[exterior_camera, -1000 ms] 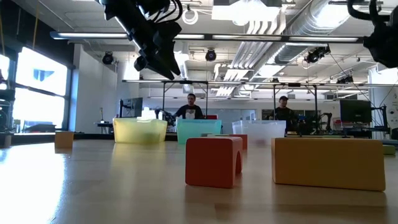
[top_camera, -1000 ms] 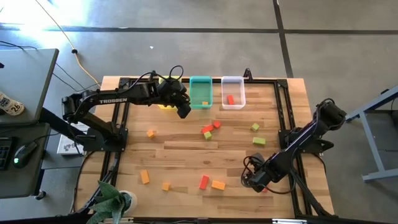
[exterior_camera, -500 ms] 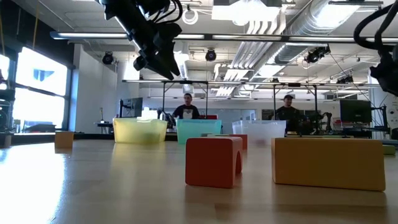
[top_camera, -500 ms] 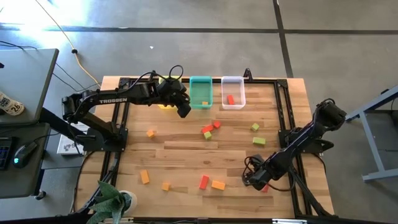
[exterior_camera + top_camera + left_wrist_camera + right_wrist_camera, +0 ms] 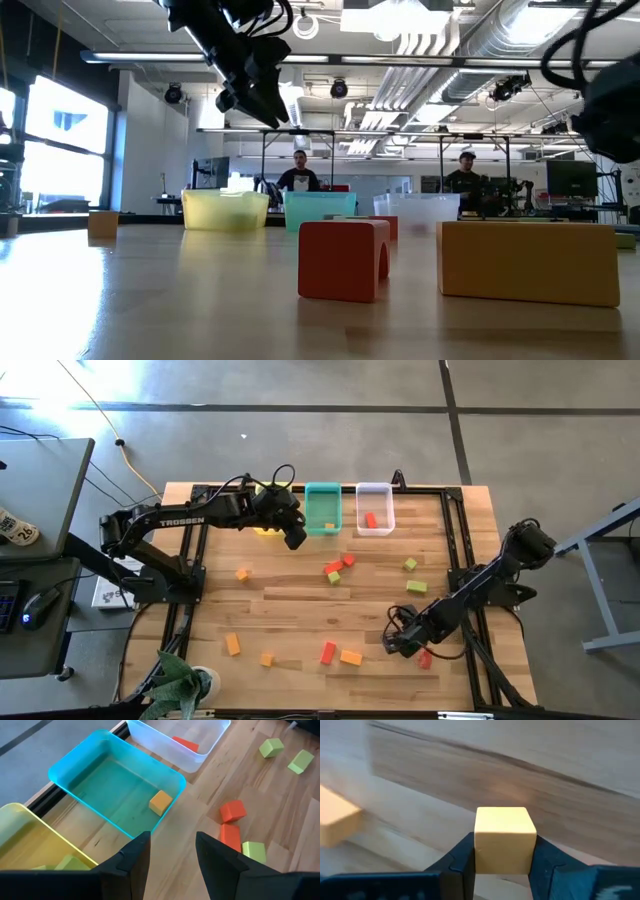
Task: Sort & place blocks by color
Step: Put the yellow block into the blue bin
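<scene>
We note a wooden table (image 5: 300, 600) in an open workshop, with two people standing far behind it in the low view. Blocks lie scattered over the boards: an orange block (image 5: 351, 657) and a red block (image 5: 327, 652) near the front edge, green blocks (image 5: 416, 587) toward the right, a red-and-green cluster (image 5: 338, 568) mid-table. One pale orange block (image 5: 504, 839) sits clamped between the fingers of the right gripper (image 5: 503, 860), low over the front right of the table; the right gripper (image 5: 398, 642) is closed on it. A red block (image 5: 425, 659) lies just beside that arm. The left gripper (image 5: 171, 851) hangs empty, fingers narrowly parted, beside the teal bin (image 5: 120, 780), which holds one orange block (image 5: 160, 801). The clear bin (image 5: 200, 742) holds a red block (image 5: 185, 743); the yellow bin (image 5: 30, 845) holds green pieces.
</scene>
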You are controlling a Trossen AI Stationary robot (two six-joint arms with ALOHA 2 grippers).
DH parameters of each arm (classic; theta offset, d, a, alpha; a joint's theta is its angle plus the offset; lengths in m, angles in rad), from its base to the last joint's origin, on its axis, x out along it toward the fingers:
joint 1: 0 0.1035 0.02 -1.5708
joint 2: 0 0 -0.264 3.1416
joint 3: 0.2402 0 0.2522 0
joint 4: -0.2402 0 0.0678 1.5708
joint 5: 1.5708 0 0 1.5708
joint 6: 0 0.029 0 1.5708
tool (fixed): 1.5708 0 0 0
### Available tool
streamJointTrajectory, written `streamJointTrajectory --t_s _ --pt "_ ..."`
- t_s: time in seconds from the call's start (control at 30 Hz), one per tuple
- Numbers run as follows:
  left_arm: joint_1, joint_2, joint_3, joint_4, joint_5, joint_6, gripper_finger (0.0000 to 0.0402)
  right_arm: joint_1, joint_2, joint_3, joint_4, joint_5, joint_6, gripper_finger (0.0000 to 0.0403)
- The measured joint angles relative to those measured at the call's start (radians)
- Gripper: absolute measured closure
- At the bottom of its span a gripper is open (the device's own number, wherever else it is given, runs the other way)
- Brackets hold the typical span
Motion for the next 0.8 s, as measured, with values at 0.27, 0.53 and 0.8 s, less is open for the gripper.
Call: streamJointTrajectory --t_s 0.27,0.53,0.8 --pt "0.005 0.000 0.000 0.000 -0.005 0.087 0.0257 -0.121 0.000 0.072 0.004 0.055 -0.130 0.0298" --pt "0.037 0.000 0.000 0.000 -0.018 0.131 0.0257 -0.292 0.000 0.157 0.006 0.136 -0.330 0.0298" --pt "0.047 0.000 0.000 0.000 -0.018 0.189 0.0257 -0.486 0.000 0.227 0.011 0.189 -0.518 0.0298"
